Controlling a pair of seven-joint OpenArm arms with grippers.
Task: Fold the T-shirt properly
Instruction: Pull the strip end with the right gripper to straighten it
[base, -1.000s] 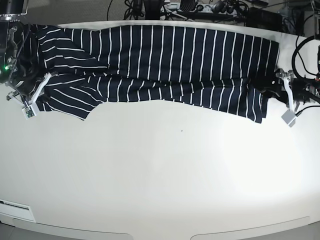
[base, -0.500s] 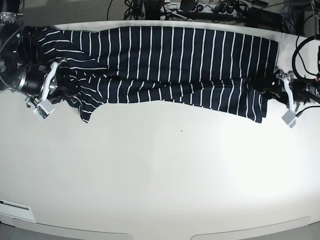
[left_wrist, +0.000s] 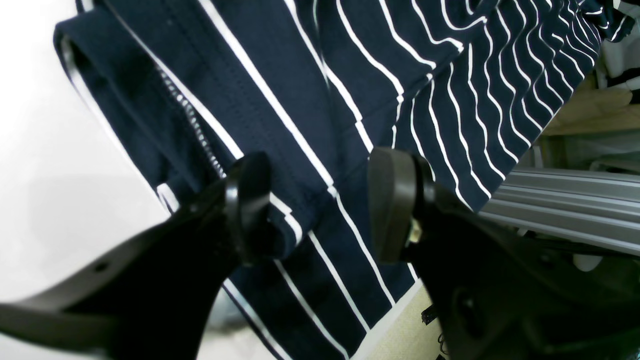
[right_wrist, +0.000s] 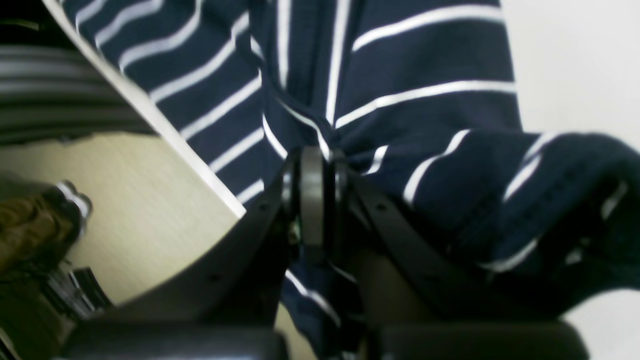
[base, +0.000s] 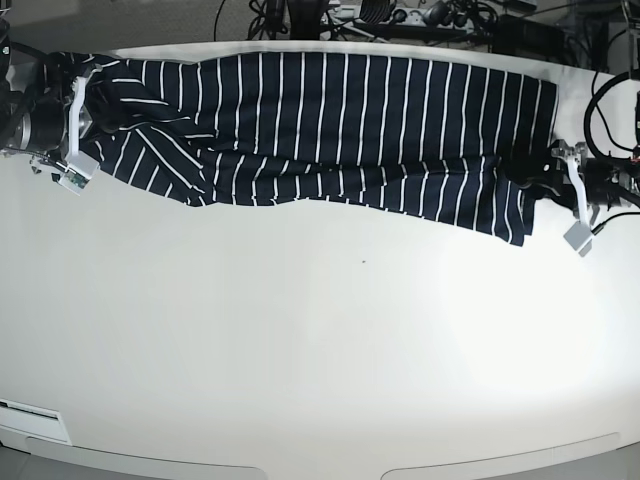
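The T-shirt (base: 340, 130), dark navy with thin white stripes, lies stretched along the far side of the white table (base: 330, 330). My right gripper (base: 98, 108) is at the shirt's left end. The right wrist view shows this gripper (right_wrist: 312, 200) shut on a bunched piece of the T-shirt (right_wrist: 400, 65), with cloth draped over one finger. My left gripper (base: 527, 180) is at the shirt's right end. In the left wrist view the left gripper (left_wrist: 320, 210) stands open, its fingers (left_wrist: 395, 200) on either side of the hem of the T-shirt (left_wrist: 300, 75).
Cables and a power strip (base: 400, 15) lie behind the table's far edge. A black cable (base: 600, 100) loops at the left arm side. A ribbed metal rail (left_wrist: 560, 200) and the floor show past the table edge in the left wrist view.
My right gripper has moved toward the far edge, pulling the shirt's left end and sleeve back with it. The flap that hung forward now lies higher. The left arm has stayed still.
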